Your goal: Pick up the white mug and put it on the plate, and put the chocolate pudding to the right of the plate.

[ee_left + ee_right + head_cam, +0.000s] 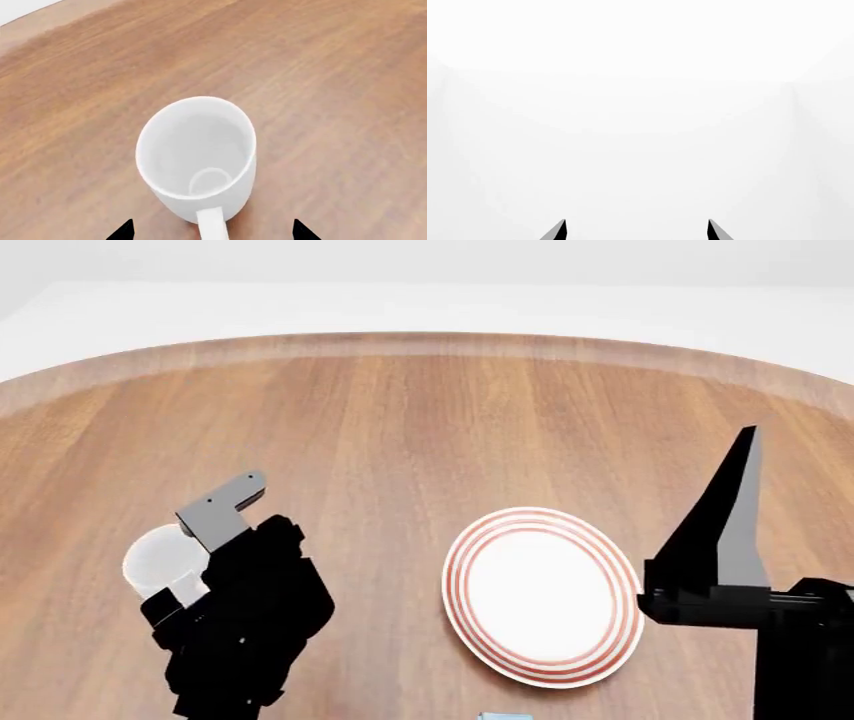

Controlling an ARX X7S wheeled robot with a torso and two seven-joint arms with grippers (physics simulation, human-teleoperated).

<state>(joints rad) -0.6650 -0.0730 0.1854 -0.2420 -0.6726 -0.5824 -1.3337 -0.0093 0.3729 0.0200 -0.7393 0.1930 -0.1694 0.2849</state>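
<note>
The white mug stands upright and empty on the wooden table, its loop handle pointing back at my left gripper. That gripper is open, with one black fingertip on each side of the handle and clear of it. In the head view the mug shows at the left, half hidden by my left arm. The red-ringed plate lies empty to its right. Only a light blue corner of the chocolate pudding shows at the bottom edge, below the plate. My right gripper is open, holds nothing and points up at a blank white background.
The round wooden table curves away at the back with a pale rim. My right arm stands raised just right of the plate. Bare wood lies between the mug and the plate.
</note>
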